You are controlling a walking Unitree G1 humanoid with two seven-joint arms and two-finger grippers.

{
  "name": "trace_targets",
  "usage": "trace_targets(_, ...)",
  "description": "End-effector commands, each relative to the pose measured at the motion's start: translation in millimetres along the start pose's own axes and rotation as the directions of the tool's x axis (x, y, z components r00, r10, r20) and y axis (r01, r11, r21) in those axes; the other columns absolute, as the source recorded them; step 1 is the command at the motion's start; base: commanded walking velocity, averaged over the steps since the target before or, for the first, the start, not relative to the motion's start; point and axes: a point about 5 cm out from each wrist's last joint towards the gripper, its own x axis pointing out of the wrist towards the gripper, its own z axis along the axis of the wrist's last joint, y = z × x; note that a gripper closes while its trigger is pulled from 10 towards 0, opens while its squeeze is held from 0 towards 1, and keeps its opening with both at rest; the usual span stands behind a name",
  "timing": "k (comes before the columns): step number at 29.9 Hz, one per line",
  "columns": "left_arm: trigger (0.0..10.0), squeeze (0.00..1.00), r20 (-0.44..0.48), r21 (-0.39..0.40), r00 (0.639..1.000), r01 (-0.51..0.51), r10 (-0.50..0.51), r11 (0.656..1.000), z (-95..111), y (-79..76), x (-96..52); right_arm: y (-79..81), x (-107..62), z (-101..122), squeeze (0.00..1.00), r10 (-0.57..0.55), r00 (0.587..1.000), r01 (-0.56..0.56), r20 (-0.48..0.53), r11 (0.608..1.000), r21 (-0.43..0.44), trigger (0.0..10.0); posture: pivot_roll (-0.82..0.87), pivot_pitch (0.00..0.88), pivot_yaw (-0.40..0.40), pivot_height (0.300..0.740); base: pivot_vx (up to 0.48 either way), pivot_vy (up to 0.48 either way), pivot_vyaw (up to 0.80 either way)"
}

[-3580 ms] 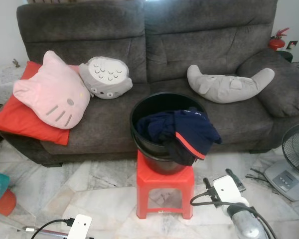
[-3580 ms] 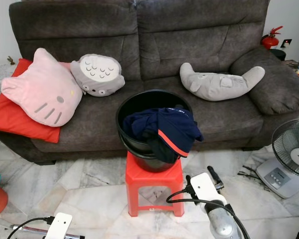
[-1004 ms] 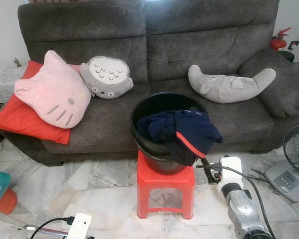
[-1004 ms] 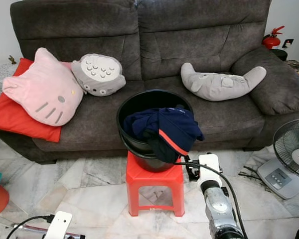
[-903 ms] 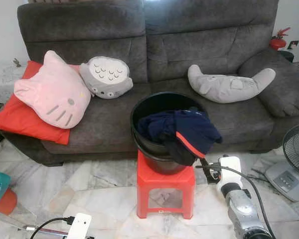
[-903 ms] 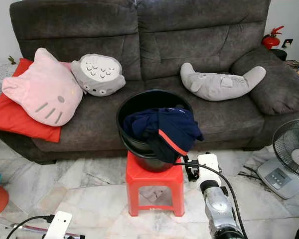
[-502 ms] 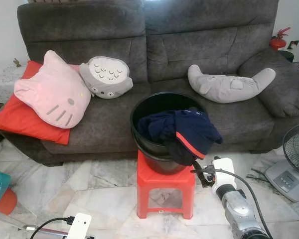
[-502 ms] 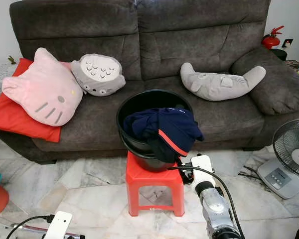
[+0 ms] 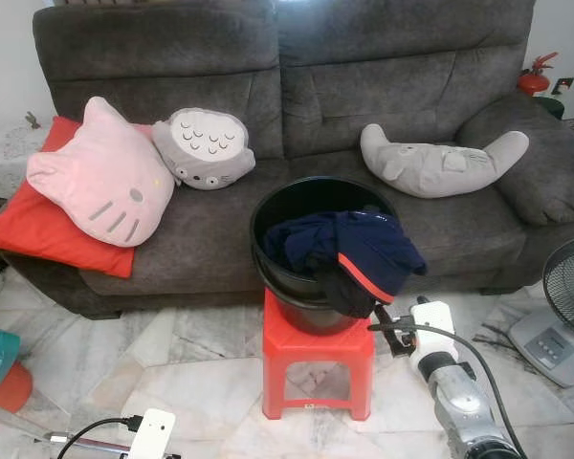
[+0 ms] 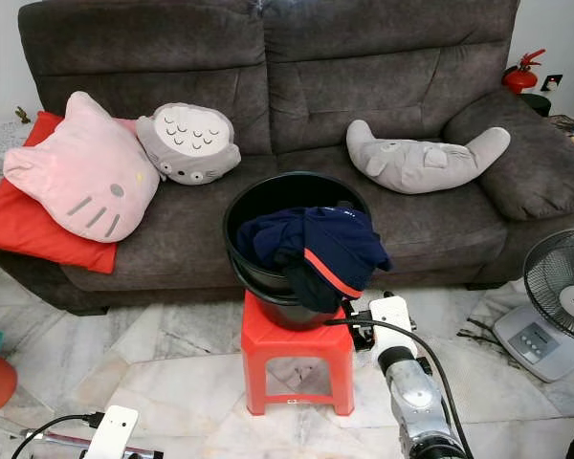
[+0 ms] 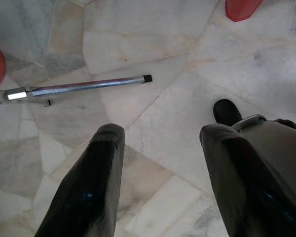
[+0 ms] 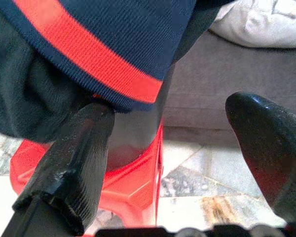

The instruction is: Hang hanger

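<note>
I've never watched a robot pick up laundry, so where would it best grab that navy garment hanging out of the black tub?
Probably the fold of the navy garment that droops over the black tub's front rim, near the orange stripe. It hangs free below the rim, so the open right gripper, already just beneath it, could come from the front and low.

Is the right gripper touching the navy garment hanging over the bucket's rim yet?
Cannot tell. In the right wrist view, one finger of the open right gripper sits just under the navy garment, their dark edges merging. The right eye view is too small to settle it.
</note>
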Motion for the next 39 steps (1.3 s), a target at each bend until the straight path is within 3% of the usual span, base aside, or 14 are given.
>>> trace_targets(1,10.0,0.0,-0.005,0.015,1.0,-0.015,0.015,1.0,-1,4.5,-0.3,1.2,0.1,4,0.0,0.003,1.0,-0.002,0.029,1.0,-0.011,10.0,-0.17,0.0,0.076,0.74,0.0,0.0,0.0)
trace_targets(13,10.0,0.0,-0.002,0.016,1.0,-0.018,0.018,1.0,-1,4.2,-0.2,-4.2,-4.6,4,0.0,-0.043,0.997,0.047,0.067,0.997,-0.057,10.0,-0.18,0.0,0.076,0.74,0.0,0.0,0.0)
trace_targets(24,10.0,0.0,0.001,0.017,1.0,-0.023,0.023,1.0,0,4.9,-0.1,-2.8,-0.1,18,0.0,-0.043,0.988,0.054,0.146,0.996,-0.076,10.0,-0.17,0.0,0.075,0.74,0.0,0.0,0.0)
trace_targets(33,10.0,0.0,0.003,0.02,1.0,-0.028,0.028,0.999,0,5.5,-0.2,-3.5,3.3,32,0.0,-0.053,0.974,0.091,0.218,0.982,-0.164,10.0,-0.17,0.0,0.076,0.74,0.0,0.0,0.0)
trace_targets(39,10.0,0.0,0.003,0.021,1.0,-0.03,0.03,0.999,0,5.6,-0.2,-7.3,5.5,38,0.0,-0.075,0.968,0.12,0.241,0.977,-0.178,10.0,-0.18,0.0,0.077,0.74,0.0,0.0,0.0)
